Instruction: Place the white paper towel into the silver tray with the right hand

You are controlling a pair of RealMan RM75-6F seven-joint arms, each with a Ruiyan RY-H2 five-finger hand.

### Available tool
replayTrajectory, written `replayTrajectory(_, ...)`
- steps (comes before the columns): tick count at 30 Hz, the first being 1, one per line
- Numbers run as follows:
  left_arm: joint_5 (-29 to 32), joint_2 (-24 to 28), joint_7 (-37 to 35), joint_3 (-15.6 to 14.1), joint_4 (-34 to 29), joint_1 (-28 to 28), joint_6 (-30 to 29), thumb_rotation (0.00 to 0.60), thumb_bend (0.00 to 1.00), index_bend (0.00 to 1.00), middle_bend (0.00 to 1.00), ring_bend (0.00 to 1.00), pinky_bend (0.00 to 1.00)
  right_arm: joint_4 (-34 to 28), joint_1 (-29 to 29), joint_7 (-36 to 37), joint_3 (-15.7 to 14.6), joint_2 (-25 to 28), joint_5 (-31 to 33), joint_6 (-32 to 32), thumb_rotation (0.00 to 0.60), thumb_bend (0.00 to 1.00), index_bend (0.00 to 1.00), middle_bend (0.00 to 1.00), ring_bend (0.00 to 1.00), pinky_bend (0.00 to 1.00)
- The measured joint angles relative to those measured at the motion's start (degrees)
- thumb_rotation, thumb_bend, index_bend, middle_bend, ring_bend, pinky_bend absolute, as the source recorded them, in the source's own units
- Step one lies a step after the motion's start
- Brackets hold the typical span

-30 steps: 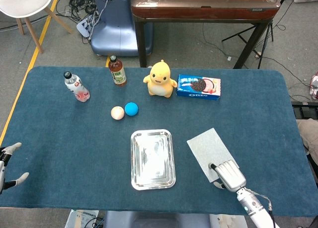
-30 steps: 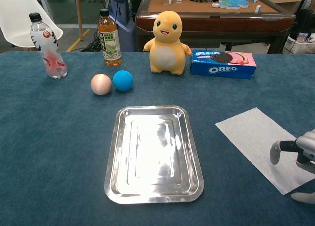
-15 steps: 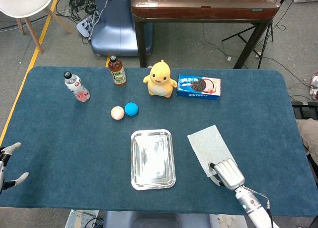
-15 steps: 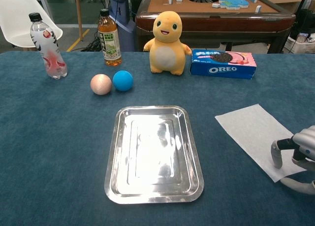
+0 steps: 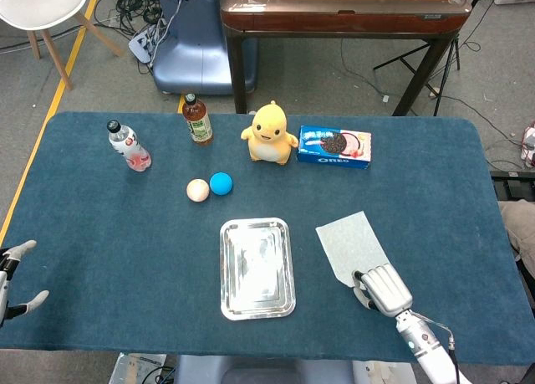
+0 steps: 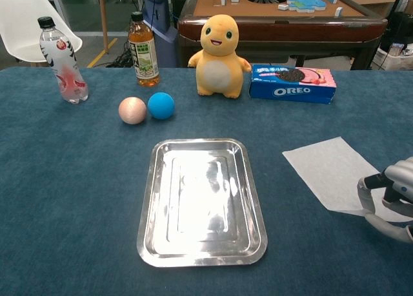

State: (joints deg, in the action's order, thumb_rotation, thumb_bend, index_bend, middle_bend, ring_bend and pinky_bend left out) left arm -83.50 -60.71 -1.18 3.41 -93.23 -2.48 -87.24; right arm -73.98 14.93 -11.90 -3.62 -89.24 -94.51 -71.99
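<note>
Left hand (image 5: 15,281) at left table edge, fingers spread apart, holding nothing. Clear plastic bottle with pink label (image 5: 129,145), amber tea bottle with green label (image 5: 197,120), peach ball (image 5: 197,190) touching blue ball (image 5: 221,183) across far side of blue cloth-covered table (image 5: 100,233). Rectangular silver metal tray (image 6: 201,199) at centre, bare. Yellow plush toy (image 6: 221,48) beside blue Oreo cookie box (image 6: 292,83). Flat white paper towel (image 6: 329,172) right of tray, apart from it. Right hand (image 5: 382,289) grips towel's near corner, fingers curled over its edge.
</note>
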Motion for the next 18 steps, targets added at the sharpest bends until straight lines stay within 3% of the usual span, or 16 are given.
replayTrajectory(11,0.1,0.4,-0.3,0.3,-0.1,0.2,-0.5,0.6,0.14,0.2,0.27,0.2,0.42,-5.2,1.3,-1.1,2.1,2.2,0.0,-1.2,0.6,0.48,0.62,1.0,1.0,1.0)
replayTrajectory(18,0.1,0.9,-1.0,0.5,-0.2,0.5,-1.0,0.6,0.14,0.2,0.27,0.2,0.42,-11.3,3.3,-5.6,5.2,3.8,0.9,-1.2,0.6,0.48,0.62,1.0,1.0,1.0)
